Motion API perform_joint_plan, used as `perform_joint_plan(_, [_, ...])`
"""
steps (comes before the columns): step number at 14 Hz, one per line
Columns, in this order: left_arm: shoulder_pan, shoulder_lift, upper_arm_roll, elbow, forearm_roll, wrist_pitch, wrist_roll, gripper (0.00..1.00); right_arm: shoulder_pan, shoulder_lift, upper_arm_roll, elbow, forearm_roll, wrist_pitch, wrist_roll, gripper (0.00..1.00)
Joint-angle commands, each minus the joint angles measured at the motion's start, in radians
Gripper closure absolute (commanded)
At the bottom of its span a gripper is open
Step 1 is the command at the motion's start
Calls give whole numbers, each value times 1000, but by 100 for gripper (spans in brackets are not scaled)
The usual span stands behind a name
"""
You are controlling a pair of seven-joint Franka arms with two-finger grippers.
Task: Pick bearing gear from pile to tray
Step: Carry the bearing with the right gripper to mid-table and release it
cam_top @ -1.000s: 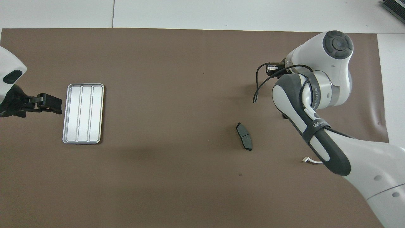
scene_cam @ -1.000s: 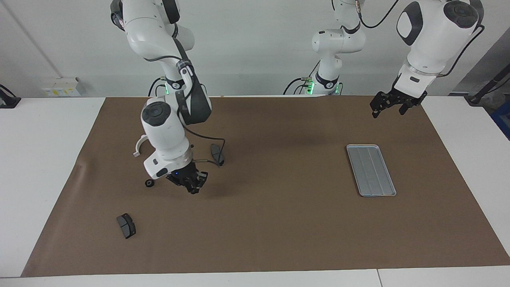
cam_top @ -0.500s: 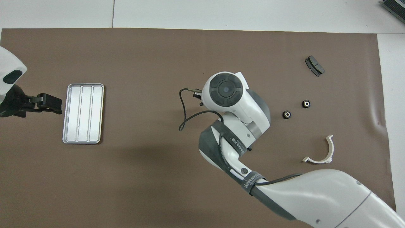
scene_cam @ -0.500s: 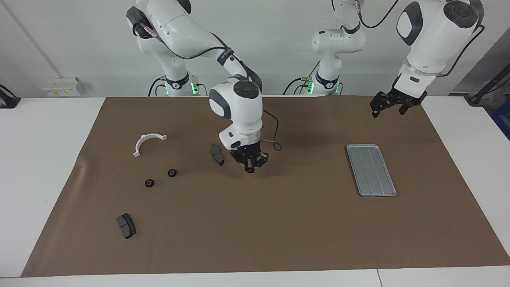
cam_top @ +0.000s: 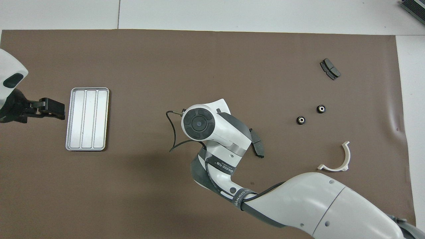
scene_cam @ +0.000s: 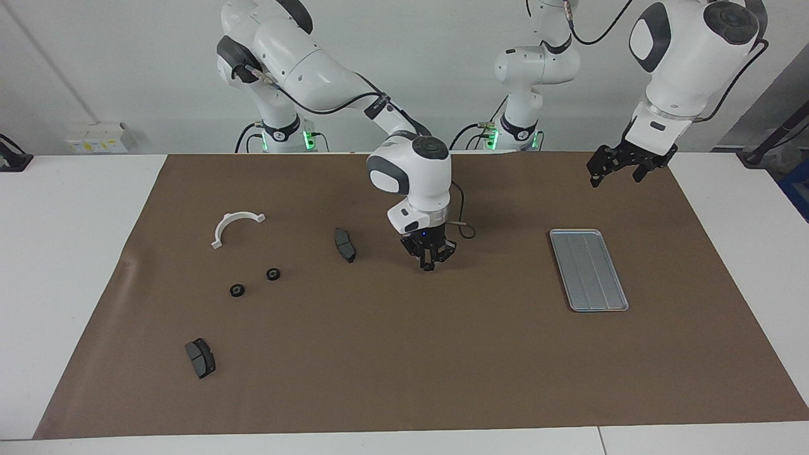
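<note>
Hanging over the bare middle of the brown mat point(scene_cam: 404, 354), the right gripper point(scene_cam: 429, 259) pointed straight down with its fingertips drawn together; whether a small part sat pinched between them could not be made out, since the tips formed one dark cluster in the facing view and the arm's own wrist covered them in the overhead view. It touched nothing on the mat, and its shadow lay just under it. Beside it, toward the right arm's end of the table, one dark grey curved pad point(scene_cam: 344, 244) lay flat on the mat, apart from the fingers. The rest of the pile stayed spread out at that same end: a white plastic half-ring point(scene_cam: 234, 225), two tiny black round rings point(scene_cam: 273, 274) point(scene_cam: 237, 291) lying near each other, and a second dark pad point(scene_cam: 200, 357) farthest from the robots. The tray point(scene_cam: 588, 270), silver-grey and grooved lengthwise, sat flat toward the left arm's end of the table, well apart from the right gripper, with nothing visible in it. The left gripper point(scene_cam: 621, 165) waited in the air over the mat's edge near the tray, at the end nearer the robots, its fingers spread wide and holding nothing
</note>
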Motion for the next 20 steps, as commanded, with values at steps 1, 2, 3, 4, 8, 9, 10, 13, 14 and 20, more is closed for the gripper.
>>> perform_joint_plan(1, [2, -21, -3, -17, 21, 5, -13, 0, -14, 3, 16, -11, -21, 40, 42, 73])
perform_joint_plan(2, [2, -19, -3, -17, 21, 5, -13, 0, -14, 3, 16, -14, -23, 42, 45, 38])
perform_joint_plan(3, [2, -19, -3, -17, 21, 5, -13, 0, -14, 3, 16, -17, -26, 42, 46, 17])
perform_joint_plan(4, [2, -19, -3, -17, 21, 5, -13, 0, -14, 3, 16, -17, -26, 33, 46, 0])
perform_joint_plan(8, [2, -19, -3, -17, 21, 5, -13, 0, -27, -24, 14, -11, -33, -6, 33, 0])
perform_joint_plan(9, [2, -21, -3, -17, 21, 5, -13, 0, -43, -54, 14, -14, -32, -30, 10, 0])
perform_joint_plan(10, [2, -19, -3, -17, 21, 5, -13, 0, -69, -81, 14, -15, -30, -50, -34, 0])
perform_joint_plan(13, [-11, -28, -6, -22, 21, -27, -16, 0, -133, -158, 6, -17, -14, -136, -177, 0])
perform_joint_plan(14, [-13, -33, -9, -25, 21, -30, -10, 0, -155, -175, 2, -18, -11, -159, -229, 0])
perform_joint_plan(20, [-13, -34, -11, -40, -57, 11, -73, 0, -187, -255, -217, -23, 208, -204, -707, 0])
